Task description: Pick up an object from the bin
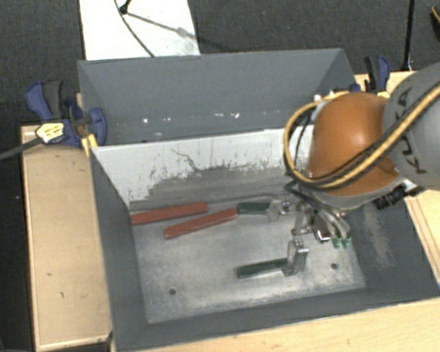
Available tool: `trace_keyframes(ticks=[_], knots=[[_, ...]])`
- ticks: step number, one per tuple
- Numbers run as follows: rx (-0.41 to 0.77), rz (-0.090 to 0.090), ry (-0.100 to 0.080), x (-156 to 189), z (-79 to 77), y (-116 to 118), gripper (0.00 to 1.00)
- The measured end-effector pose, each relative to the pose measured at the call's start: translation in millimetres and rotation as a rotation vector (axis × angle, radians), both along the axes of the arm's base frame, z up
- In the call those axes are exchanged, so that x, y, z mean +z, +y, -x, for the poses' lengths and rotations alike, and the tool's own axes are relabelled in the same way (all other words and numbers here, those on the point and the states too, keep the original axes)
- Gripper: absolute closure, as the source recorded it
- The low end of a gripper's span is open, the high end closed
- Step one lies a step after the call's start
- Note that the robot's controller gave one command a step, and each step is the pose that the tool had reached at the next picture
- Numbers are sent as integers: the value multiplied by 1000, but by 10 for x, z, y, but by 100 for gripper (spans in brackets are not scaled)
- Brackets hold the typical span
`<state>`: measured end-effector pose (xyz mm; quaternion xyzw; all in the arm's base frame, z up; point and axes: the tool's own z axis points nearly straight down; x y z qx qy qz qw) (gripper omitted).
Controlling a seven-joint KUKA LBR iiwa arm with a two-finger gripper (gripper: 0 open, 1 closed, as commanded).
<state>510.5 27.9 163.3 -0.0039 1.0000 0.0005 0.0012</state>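
Note:
My gripper (310, 228) hangs low over the right part of the bin floor, under the orange cover on the wrist. Just below it lies a dark green-handled tool (262, 268), flat on the floor, its metal end (297, 258) right at the gripper's lower tip. To the gripper's left lie two separate long red bars; a second green-handled tool is close to the gripper. Whether anything is held is hidden by the gripper's own body.
The arm comes in from the right and covers the bin's right back corner. The bin's sloped walls rise close behind the red bars and to the right of the gripper. Bare floor stretches across the left front.

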Motion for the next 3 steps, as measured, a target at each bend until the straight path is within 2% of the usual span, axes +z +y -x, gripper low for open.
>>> trace_keyframes(ticks=[1,2,3], knots=[[624,0,4,-948,60,137,0],[619,1,1,-930,50,134,100],[714,3,-10,661,-41,636,100]])
